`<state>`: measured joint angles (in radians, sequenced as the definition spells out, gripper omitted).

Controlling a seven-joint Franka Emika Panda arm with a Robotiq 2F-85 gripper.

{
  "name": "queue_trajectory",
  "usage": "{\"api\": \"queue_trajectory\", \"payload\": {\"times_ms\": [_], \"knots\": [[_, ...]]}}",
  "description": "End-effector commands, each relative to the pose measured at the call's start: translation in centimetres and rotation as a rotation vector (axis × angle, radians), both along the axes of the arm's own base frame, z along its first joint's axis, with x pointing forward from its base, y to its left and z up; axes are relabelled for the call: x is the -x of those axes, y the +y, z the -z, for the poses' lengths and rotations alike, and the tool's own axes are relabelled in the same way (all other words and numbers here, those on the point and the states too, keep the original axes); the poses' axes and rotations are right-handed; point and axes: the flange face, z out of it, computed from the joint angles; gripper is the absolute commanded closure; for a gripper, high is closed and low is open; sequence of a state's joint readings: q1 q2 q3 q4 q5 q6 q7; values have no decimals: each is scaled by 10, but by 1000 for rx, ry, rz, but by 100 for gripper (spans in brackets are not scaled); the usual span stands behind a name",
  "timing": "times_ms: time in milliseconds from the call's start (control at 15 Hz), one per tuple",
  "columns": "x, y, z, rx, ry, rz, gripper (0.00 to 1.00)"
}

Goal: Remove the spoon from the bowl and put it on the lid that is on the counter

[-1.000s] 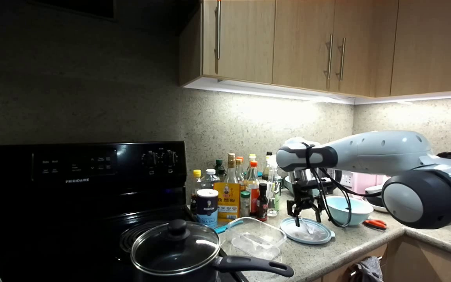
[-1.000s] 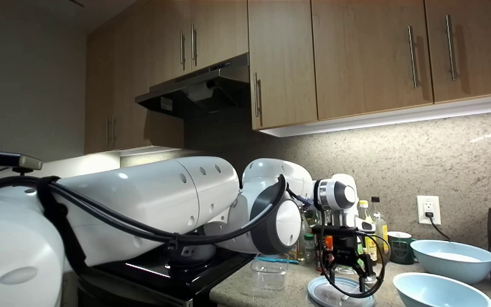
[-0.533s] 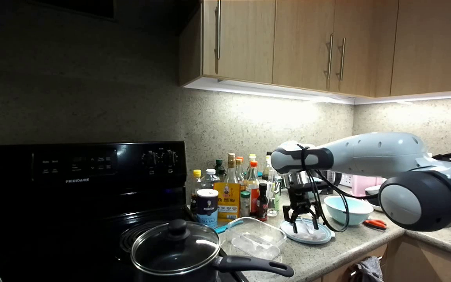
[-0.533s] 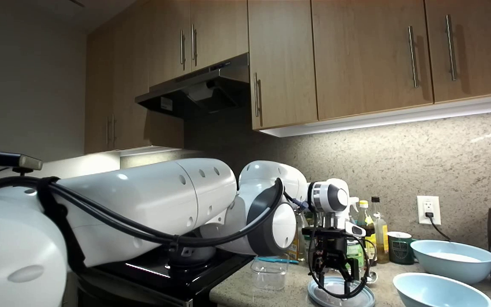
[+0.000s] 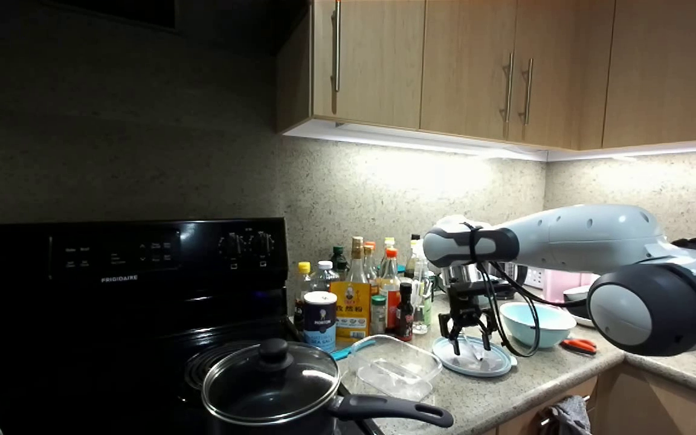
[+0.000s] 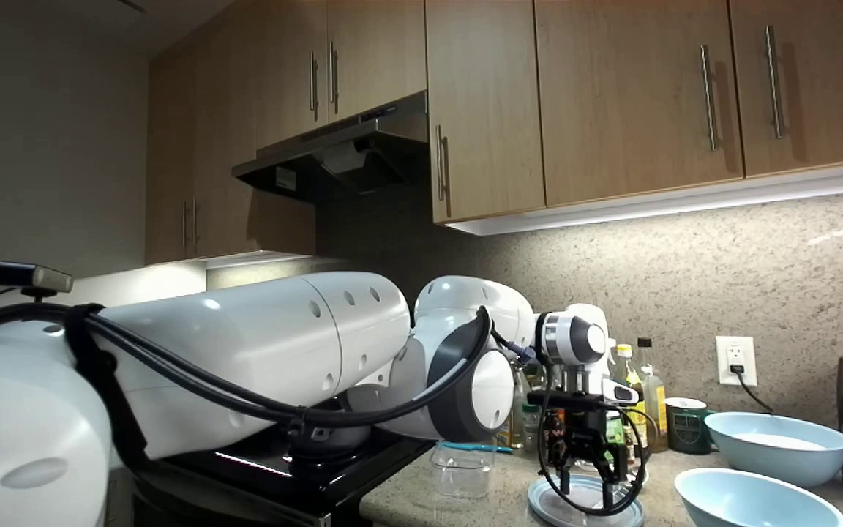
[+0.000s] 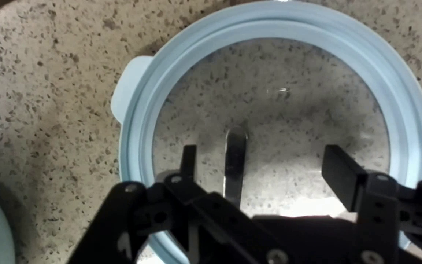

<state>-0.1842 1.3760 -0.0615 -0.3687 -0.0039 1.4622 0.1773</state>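
In my wrist view, the metal spoon (image 7: 235, 165) lies on the round lid (image 7: 137, 145), all but its slim handle hidden from me. Clear-centred and pale-blue-rimmed, the lid sits flat on the counter (image 7: 57, 91), near the upright pale blue-green bowl (image 5: 552, 334).

FRIGIDAIRE on black stove panel (image 5: 121, 263) | MORTON, SEA SALT on blue canister (image 5: 320, 322) | 孜然粉 on yellow packet (image 5: 351, 311)

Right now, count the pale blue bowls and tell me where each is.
2. In an exterior view, the nearer bowl is cut by the bottom edge; the farther bowl stands behind it, by the green mug. The arm may hide others.
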Motion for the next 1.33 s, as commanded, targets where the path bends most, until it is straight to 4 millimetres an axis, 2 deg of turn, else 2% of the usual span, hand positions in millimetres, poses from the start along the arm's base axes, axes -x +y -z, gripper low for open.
{"api": "queue_trajectory", "payload": {"times_ms": [0,533,1133,1267], "knots": [[0,-2,0,2,1,-6,1],[2,-12,6,0,-1,-50,0],[-10,-20,-10,-30,-111,-117,0],[-9,-14,-3,-3,-87,-92,0]]}}
